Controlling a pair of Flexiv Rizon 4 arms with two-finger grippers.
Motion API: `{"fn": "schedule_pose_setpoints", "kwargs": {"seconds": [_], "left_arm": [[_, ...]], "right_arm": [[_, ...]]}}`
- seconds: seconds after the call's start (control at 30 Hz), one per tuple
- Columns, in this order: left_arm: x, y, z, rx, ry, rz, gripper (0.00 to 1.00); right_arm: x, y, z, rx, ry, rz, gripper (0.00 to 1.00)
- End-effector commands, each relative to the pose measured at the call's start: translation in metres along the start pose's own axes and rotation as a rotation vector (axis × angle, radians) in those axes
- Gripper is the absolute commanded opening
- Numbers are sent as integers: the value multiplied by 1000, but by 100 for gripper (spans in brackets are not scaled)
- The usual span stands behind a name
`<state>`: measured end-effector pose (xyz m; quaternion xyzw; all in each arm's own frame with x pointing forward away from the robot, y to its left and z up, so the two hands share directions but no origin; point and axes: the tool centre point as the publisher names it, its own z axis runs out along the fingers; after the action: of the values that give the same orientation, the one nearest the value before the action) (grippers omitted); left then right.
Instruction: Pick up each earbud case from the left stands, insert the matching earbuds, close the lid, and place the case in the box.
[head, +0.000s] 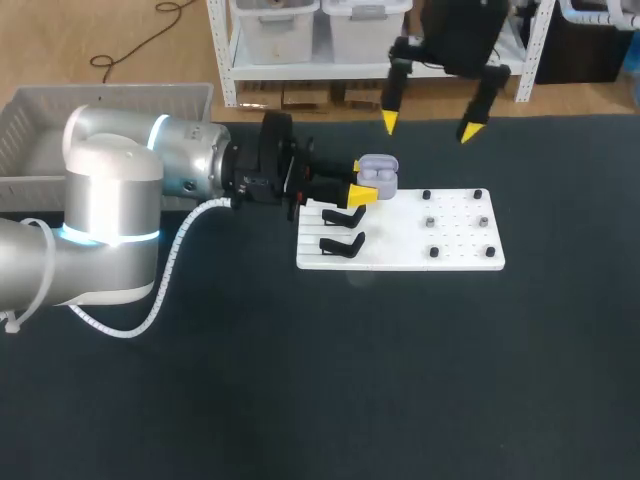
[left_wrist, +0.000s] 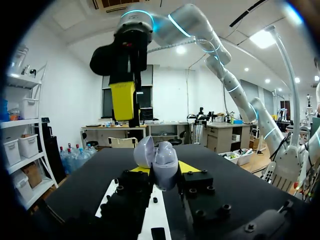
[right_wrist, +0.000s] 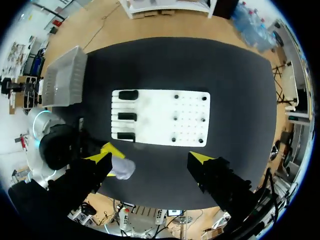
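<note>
Pale lilac plastic earbud case (head: 378, 172), lid hinged open, is pinched from two sides by the left gripper (left_wrist: 163, 168). It is held raised by the far left corner of the flat white pegboard (head: 400, 257).

Judgement: step in hand is holding the loaded case for its lid to be closed. Keep the open mouth upward and the case still. Do not squeeze harder, since the smooth rounded shell could squirt out of the yellow tips.

Look: glossy, egg-like, lid tilted back. Two earbuds are seated.

Two curved black stands (head: 342, 246) stand bare on the board's left side. Small dark pegs (head: 434, 252) dot its right side.

Right gripper (head: 428, 126) hangs at the far side, fingers spread, holding nothing. White slatted plastic box (head: 110, 92) sits far left.
</note>
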<state>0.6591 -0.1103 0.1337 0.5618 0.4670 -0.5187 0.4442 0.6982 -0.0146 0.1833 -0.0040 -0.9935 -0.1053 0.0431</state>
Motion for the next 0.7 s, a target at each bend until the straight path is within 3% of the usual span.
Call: {"fn": "schedule_pose_setpoints", "kwargs": {"seconds": [0.03, 0.43, 0.7], "left_arm": [[0, -1, 0, -3, 1, 1, 0], [0, -1, 0, -3, 1, 1, 0], [0, -1, 0, -3, 1, 1, 0]], "right_arm": [[-18, -8, 9, -8, 47, 13, 100], [-28, -7, 34, -1, 107, -9, 100], [-13, -3, 40, -26, 136, -38, 100]]}}
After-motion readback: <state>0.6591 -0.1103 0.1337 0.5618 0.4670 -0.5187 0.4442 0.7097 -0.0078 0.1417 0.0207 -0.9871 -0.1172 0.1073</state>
